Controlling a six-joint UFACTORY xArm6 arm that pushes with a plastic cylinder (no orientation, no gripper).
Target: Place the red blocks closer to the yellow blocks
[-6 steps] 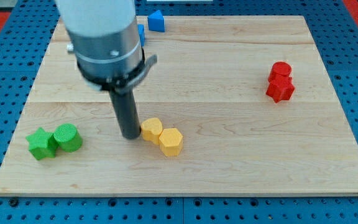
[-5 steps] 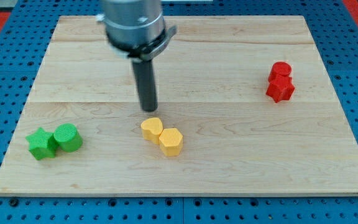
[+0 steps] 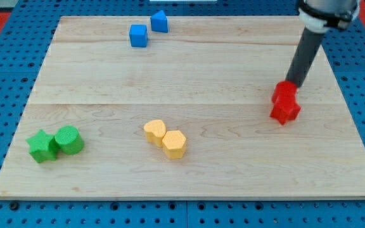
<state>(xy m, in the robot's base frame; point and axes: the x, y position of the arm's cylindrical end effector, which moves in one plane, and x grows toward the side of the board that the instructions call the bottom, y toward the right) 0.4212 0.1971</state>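
Two red blocks sit touching at the view's right: a round one (image 3: 286,91) above a star-shaped one (image 3: 286,109). Two yellow blocks sit touching at the bottom middle: a rounded one (image 3: 154,131) and a hexagonal one (image 3: 175,144). My tip (image 3: 295,85) is at the upper right edge of the round red block, touching or nearly touching it. The rod slants up to the view's top right.
A blue cube (image 3: 138,35) and a second blue block (image 3: 160,21) sit at the top left of the middle. A green star block (image 3: 42,146) and a green cylinder (image 3: 69,140) sit at the bottom left. The wooden board (image 3: 233,171) lies on a blue pegboard.
My tip has moved from just above the yellow blocks far to the right, to the red blocks. The red pair has shifted slightly. The blue blocks now show.
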